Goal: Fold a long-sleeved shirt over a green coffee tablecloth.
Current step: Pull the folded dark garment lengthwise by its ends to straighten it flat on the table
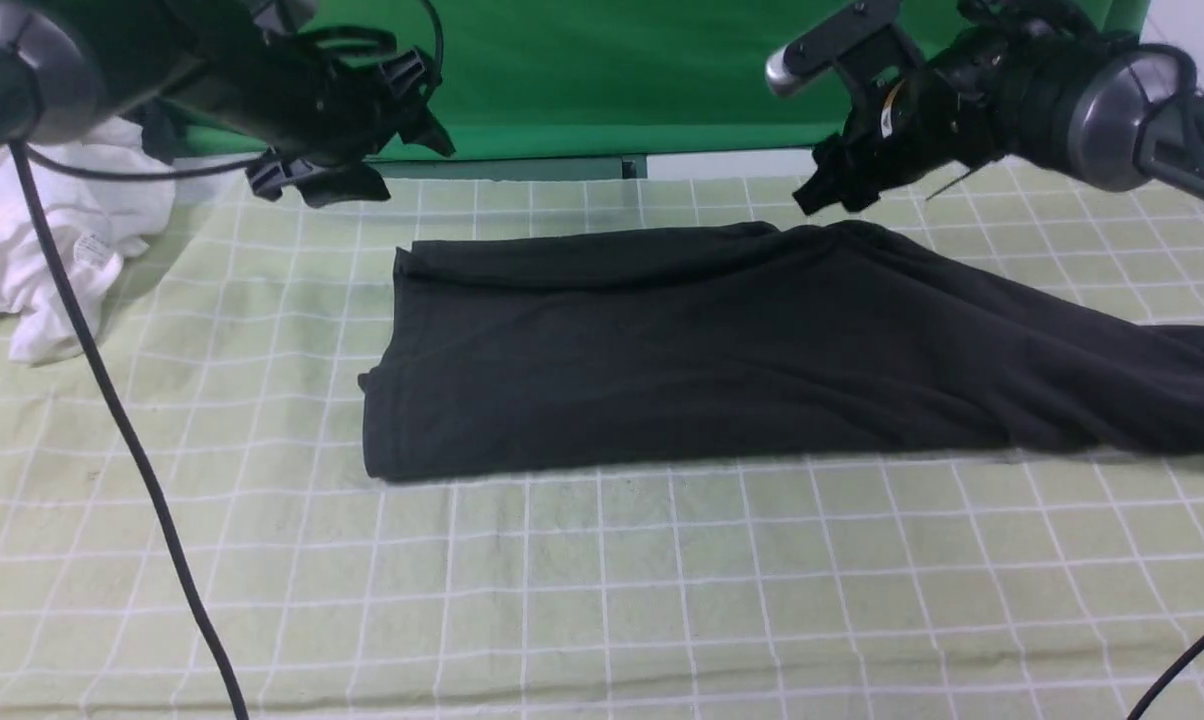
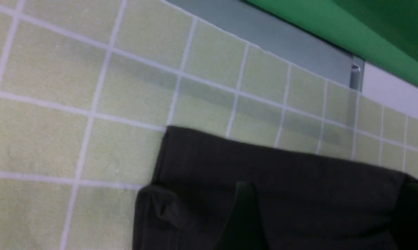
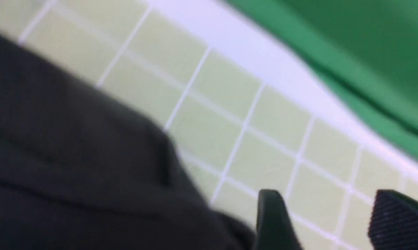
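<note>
Lying spread out in a long, uneven black shape, the knit long-sleeved shirt [image 1: 662, 350] sits near the far edge of the gridded tablecloth [image 1: 662, 600]; left gripper [image 1: 412, 170] and right gripper [image 1: 822, 185] hover above its far corners, jaws apart, empty.

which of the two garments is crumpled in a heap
The white garment at the far left: it is bunched and wrinkled, while the black long-sleeved shirt lies flat in the middle of the checked tablecloth.
</note>
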